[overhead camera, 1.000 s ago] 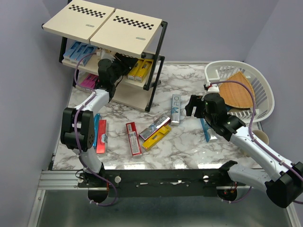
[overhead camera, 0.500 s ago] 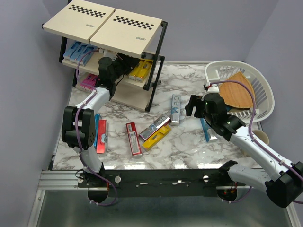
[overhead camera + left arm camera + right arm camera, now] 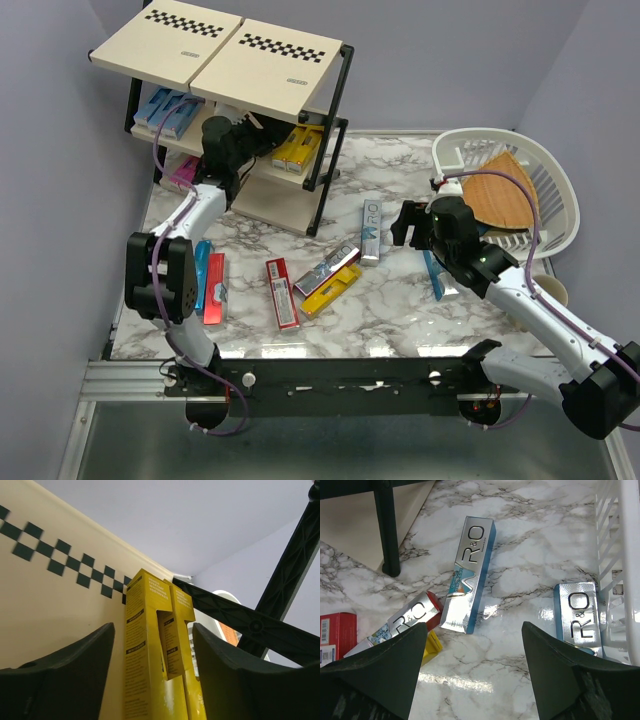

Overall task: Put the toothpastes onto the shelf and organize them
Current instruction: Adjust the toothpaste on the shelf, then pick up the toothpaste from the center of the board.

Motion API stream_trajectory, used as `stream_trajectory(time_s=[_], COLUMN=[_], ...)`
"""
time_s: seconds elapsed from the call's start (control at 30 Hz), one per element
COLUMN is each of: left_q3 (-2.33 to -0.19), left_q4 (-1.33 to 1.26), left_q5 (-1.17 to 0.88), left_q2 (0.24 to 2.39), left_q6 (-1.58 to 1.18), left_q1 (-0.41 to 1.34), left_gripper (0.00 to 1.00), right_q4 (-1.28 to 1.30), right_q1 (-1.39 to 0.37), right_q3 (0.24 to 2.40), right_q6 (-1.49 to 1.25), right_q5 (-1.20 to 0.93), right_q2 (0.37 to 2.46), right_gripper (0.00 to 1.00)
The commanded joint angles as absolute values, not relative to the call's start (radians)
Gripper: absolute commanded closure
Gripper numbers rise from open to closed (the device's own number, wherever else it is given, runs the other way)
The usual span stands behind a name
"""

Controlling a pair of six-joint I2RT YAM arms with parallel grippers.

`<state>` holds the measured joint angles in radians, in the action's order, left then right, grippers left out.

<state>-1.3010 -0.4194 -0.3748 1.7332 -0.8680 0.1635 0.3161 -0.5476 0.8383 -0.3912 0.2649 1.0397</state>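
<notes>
- Since a second ago, the left gripper (image 3: 152,637) is sitting slightly farther back under the top board of the shelf (image 3: 245,55); the right gripper (image 3: 473,630) is staying where it was.
- Left jaws are standing open, apart from the boxes between them.
- Yellow toothpastes (image 3: 145,625) are resting between and just ahead of those jaws, on the middle board.
- Right jaws are hanging open above the worktop (image 3: 530,540).
- One silver toothpaste (image 3: 469,572) is lying just ahead of them, centred between them; a second silver box (image 3: 576,617) is lying to their right, just beside the white basket (image 3: 620,555).
</notes>
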Motion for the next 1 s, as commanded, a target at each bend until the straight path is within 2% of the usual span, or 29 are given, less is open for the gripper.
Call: stream_trajectory(time_s=[0.0, 0.37, 0.6, 0.73, 0.97], left_q3=[-1.290, -1.020, -0.813, -0.743, -0.695], left_q4=[-0.334, -0.112, 0.127, 0.270, 0.374], left_q5=[-0.318, -0.149, -0.219, -0.219, -0.063], left_q2=[1.635, 1.218, 0.911, 0.769, 0.752], left_q6=[-0.775, -0.470, -0.194, -0.077, -0.110], left_q1=[0.141, 0.133, 0.158, 0.266, 0.567], left_gripper=[0.25, 0.07, 0.01, 0.01, 0.01], right_q4=[0.319, 0.351, 0.367, 0.365, 0.371], right_q1=[-0.543, -0.543, -0.543, -0.543, -0.543], right_q3=[0.853, 0.865, 0.865, 0.874, 0.888], right_q6=[-0.387, -0.422, -0.454, -0.466, -0.497], right_q5=[0.273, 0.212, 0.184, 0.173, 0.173], right_q2=[1.029, 1.054, 1.095, 1.123, 1.157], right_gripper=[0.15, 0.15, 0.15, 0.15, 0.15])
